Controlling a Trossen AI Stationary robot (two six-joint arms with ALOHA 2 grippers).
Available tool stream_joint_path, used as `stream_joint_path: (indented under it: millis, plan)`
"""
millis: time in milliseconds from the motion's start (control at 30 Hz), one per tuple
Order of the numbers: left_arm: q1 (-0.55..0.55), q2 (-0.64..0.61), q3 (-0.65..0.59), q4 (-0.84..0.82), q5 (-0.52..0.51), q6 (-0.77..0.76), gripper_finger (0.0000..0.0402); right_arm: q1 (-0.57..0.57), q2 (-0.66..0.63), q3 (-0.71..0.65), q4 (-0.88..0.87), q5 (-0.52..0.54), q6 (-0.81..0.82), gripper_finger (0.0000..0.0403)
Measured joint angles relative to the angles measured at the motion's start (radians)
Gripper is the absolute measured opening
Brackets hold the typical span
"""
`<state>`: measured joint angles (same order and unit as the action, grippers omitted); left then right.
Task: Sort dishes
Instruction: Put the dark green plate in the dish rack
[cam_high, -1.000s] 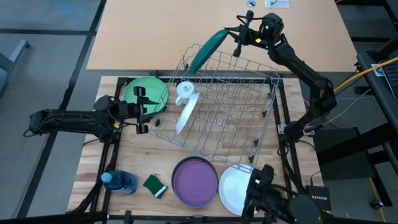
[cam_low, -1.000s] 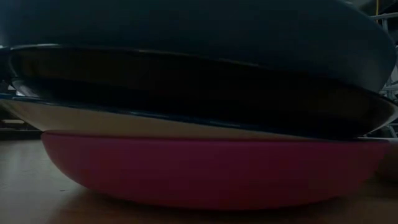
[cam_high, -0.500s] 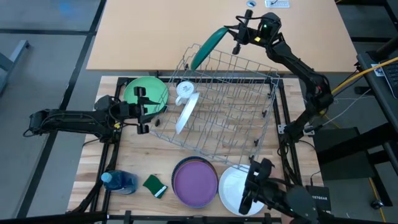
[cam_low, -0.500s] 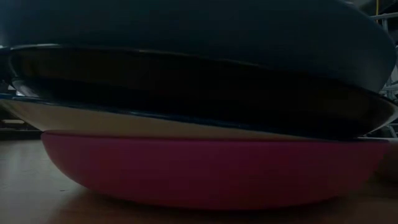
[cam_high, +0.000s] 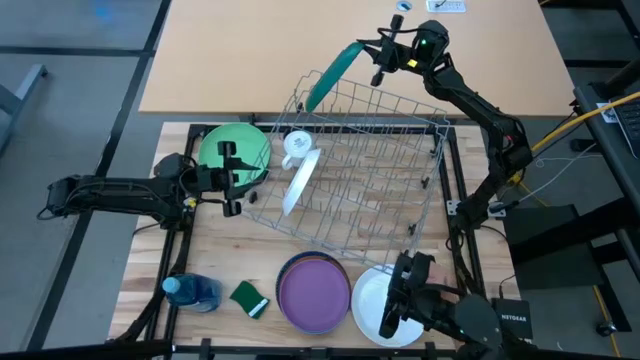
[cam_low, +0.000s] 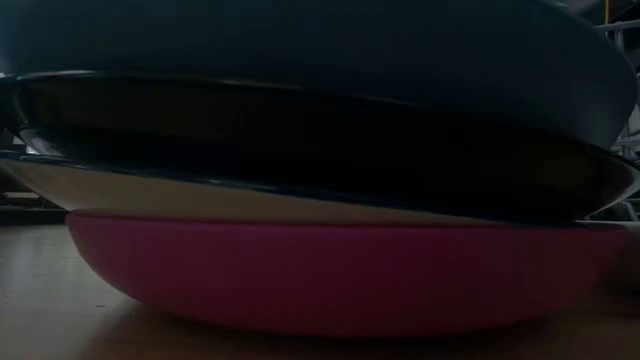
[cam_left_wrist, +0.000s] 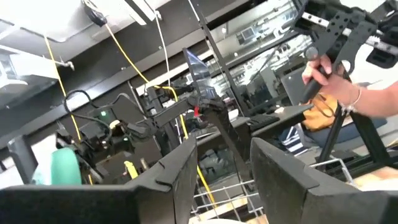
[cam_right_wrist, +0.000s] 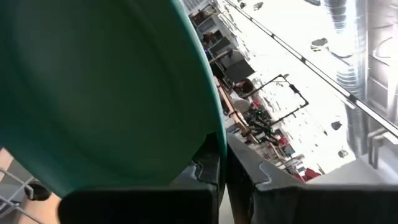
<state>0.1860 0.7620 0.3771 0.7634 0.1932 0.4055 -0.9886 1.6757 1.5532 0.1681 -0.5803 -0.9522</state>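
Right gripper (cam_high: 378, 58) pinches the rim of 1 dark green round plate (cam_high: 333, 77), held on edge above the wire dish rack (cam_high: 350, 170); rigid, smooth, likely slippery. Left gripper (cam_high: 232, 176) idles, fingers parted

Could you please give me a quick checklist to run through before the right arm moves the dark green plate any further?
1. Right pincer shut on the dark green plate: ok, its rim sits between the fingers in the right wrist view.
2. Plate lifted above the wire rack: ok, it hangs tilted over the far corner.
3. Left pincer out of the way: ok, open, beside the light green plate.
4. White plate and mug settled in the rack: ok.
5. Purple stack free to receive: cannot tell.
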Motion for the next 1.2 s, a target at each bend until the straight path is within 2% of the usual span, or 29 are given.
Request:
stream_joint_path:
  millis: [300,600,1200]
  plan:
    - [0.000,0.000,0.000,0.002,0.000,-0.035,0.0141,0.000,0.086,0.000,0.015,-0.007,-0.063,0.0012]
    - [0.005,0.000,0.000,0.003,-0.021,0.021,0.0141,-0.009,0.083,0.000,-0.001,-0.014,-0.064,0.0012]
    - [0.005,0.000,0.000,0.002,-0.026,0.014,0.0141,-0.007,0.081,0.000,-0.155,-0.015,-0.077,0.0012]
